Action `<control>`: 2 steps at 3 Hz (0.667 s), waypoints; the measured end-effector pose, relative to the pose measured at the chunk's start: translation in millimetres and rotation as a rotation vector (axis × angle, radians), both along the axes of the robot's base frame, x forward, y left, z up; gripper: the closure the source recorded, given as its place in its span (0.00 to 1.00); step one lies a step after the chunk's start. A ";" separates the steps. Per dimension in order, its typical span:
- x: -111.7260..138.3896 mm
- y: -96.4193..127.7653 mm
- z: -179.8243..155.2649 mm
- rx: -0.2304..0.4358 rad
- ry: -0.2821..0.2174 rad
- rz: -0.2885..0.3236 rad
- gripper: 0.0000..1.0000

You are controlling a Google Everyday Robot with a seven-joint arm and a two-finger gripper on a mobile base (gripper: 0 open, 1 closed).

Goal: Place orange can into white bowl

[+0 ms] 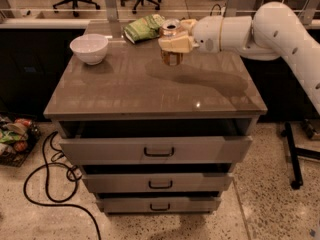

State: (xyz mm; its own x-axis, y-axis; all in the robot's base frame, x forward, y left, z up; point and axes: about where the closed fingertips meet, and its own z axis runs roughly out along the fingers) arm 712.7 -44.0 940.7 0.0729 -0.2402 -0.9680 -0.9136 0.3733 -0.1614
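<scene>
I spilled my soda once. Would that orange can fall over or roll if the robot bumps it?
Probably tippy: the orange can is taller than it is wide, and the gripper, over the middle of the cabinet top, is closed around its upper half. If it fell, its round sides would likely roll. The shiny metal looks a bit slippery too.

No legible text on orange can [171,59], gripper [175,44] clamped around it
</scene>
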 end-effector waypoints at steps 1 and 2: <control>0.9 55.6 31.0 0.015 -0.021 0.049 1.00; 3.8 110.1 46.8 0.022 -0.018 0.092 1.00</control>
State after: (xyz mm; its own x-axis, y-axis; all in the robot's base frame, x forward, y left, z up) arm 716.4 66.1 987.6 0.1111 -0.2103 -0.9713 -0.9413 0.2912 -0.1707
